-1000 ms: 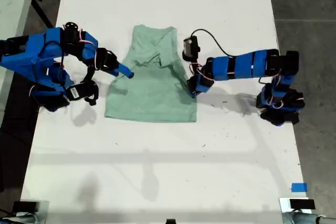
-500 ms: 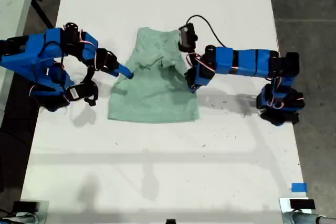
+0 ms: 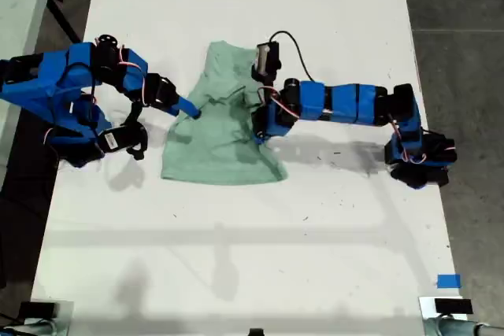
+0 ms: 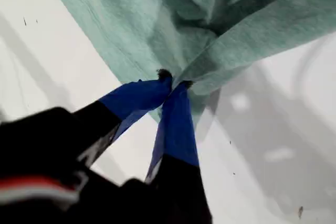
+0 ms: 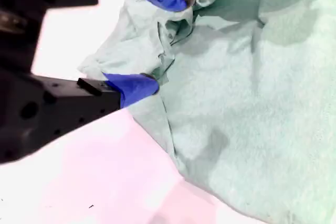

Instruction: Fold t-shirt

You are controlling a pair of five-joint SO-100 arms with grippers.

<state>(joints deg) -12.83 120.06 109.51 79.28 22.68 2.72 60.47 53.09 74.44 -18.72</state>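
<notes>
T-shirt (image 3: 220,127) lies on the white table (image 3: 236,241), between the two arms, partly gathered and rumpled toward its neck end.

My first gripper (image 4: 170,82) is clenched on a pinch of the t-shirt's edge; cloth tents up from the closed tips and hangs clear of the table, likely so this side can be carried over the body as a fold.

My second gripper (image 5: 163,40) is spread wide at the opposite edge of the t-shirt, fingertips (image 5: 137,85) above bunched fabric but gripping nothing. It hovers over the cloth without bracing it.
</notes>
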